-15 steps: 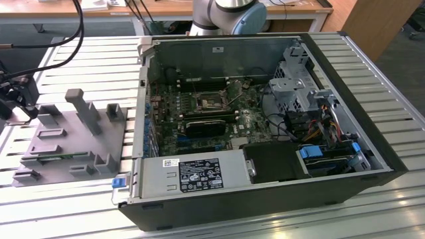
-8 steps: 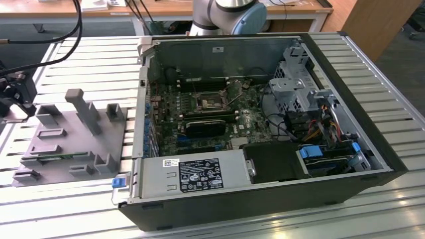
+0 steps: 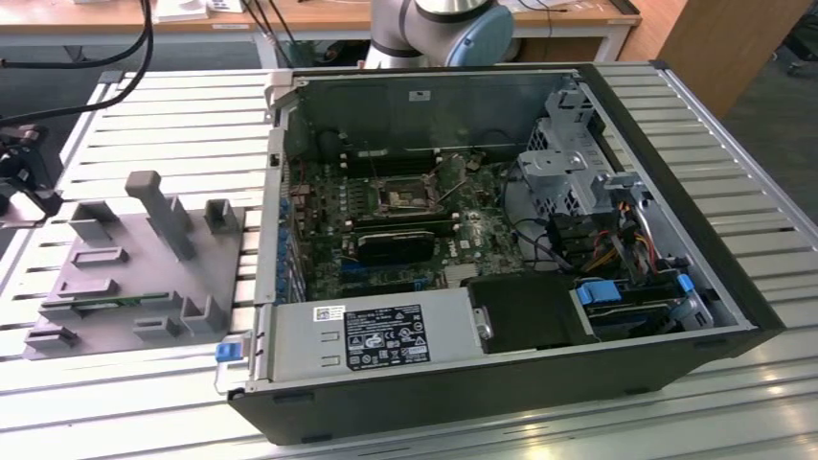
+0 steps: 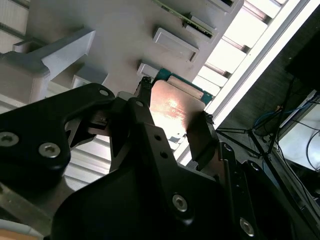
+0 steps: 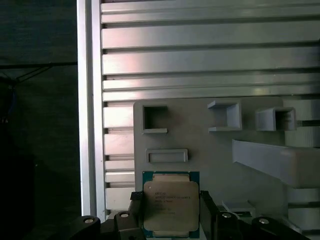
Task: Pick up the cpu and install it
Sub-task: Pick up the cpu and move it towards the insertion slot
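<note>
The cpu [image 5: 171, 204] is a small square chip with a silvery top plate and a green rim. It sits between the black fingers [image 5: 136, 210] of my gripper [image 5: 171, 212], which press on two opposite edges. In the second wrist view the cpu [image 4: 174, 107] shows the same way, with the gripper [image 4: 172, 117] shut on it over the grey fixture [image 4: 100, 30]. In the exterior view the gripper [image 3: 18, 187] is at the far left edge, beside the grey fixture [image 3: 134, 264]. The dark square socket [image 3: 406, 195] lies on the motherboard inside the open computer case [image 3: 511, 369].
The fixture [image 5: 200, 150] carries several raised posts and small pockets. A slatted aluminium table [image 3: 179, 125] lies under everything. Inside the case are a long black card [image 3: 402, 244], a drive cage [image 3: 569, 158], cables and a power supply [image 3: 371, 335]. The arm's base [image 3: 442, 34] stands behind the case.
</note>
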Motion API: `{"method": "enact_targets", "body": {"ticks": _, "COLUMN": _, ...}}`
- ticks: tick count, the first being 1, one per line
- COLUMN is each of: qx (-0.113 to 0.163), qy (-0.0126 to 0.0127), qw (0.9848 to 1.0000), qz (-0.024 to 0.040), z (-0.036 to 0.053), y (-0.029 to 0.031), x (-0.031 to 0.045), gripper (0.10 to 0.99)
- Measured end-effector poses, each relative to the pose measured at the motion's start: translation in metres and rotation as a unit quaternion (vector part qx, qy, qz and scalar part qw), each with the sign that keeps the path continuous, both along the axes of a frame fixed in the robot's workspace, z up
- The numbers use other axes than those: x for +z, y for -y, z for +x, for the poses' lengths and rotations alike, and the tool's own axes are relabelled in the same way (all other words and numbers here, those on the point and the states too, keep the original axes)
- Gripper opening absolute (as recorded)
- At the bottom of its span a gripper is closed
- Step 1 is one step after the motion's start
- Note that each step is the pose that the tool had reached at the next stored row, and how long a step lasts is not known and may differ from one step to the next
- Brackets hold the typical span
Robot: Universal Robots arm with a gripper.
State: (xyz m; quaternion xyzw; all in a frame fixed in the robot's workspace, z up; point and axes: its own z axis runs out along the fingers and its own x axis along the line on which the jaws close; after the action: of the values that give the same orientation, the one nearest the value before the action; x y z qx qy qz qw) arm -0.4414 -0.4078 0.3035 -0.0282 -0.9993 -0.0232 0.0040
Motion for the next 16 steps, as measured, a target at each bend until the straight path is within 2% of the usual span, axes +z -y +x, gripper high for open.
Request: {"method": "enact_targets", "body": {"ticks": 16, "qx": 0.0, "qy": 0.0, "qw": 1.0, "qz": 0.0, "z": 0.0, "y": -0.0001, "x": 0.0188, "gripper": 0.537}}
